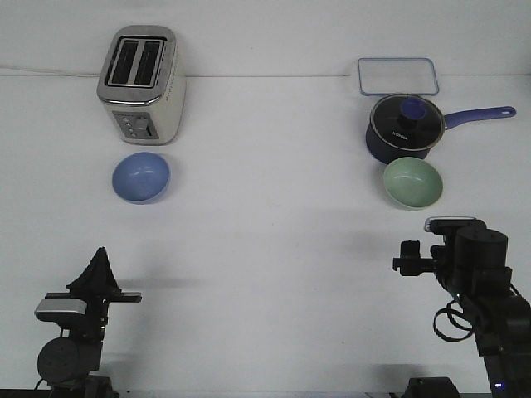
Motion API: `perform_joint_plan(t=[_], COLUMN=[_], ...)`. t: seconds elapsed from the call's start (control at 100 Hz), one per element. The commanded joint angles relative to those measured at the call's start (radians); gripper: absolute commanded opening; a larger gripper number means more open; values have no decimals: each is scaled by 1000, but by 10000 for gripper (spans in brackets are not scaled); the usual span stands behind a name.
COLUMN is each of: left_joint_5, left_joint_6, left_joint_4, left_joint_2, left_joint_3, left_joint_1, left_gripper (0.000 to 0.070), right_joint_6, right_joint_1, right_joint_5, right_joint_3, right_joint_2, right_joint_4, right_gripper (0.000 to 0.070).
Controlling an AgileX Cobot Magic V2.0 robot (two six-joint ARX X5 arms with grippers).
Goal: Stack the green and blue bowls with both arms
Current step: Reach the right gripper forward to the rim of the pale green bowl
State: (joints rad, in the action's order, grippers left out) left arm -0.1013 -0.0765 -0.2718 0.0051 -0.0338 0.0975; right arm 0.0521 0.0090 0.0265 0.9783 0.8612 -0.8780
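The periwinkle blue bowl sits upright on the white table, just in front of the toaster at the left. At the right, the pale mint green bowl rests directly in front of the navy saucepan, nearly touching it. Near the front edge, well short of the blue bowl, my left gripper has its black fingers meeting in a point with nothing between them. My right gripper hovers a little in front of the green bowl, angled down toward it. It is open, with a gap showing between its fingers.
A cream two-slot toaster stands at the back left. A dark navy saucepan with a glass lid has its blue handle pointing right. Behind it lies a clear rectangular lid or tray.
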Motion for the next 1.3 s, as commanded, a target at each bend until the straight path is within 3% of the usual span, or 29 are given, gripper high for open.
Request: perform_joint_plan(t=[0.0, 0.29, 0.7, 1.29], left_joint_5=[2, 2, 2, 2], left_joint_6=[8, 8, 8, 8], left_joint_4=[-10, -10, -10, -10], left_joint_2=[-2, -2, -2, -2], left_joint_3=[20, 20, 20, 20], left_joint_1=[0, 0, 0, 0], left_gripper=[10, 10, 10, 11], right_joint_6=[19, -8, -79, -87], right_joint_1=[-9, -109, -218, -286], right_joint_5=[-1, -88, -87, -117], right_joint_3=[40, 236, 507, 527], right_joint_2=[44, 341, 719, 977], right_joint_4=[15, 17, 41, 161], right_gripper=[511, 511, 511, 511])
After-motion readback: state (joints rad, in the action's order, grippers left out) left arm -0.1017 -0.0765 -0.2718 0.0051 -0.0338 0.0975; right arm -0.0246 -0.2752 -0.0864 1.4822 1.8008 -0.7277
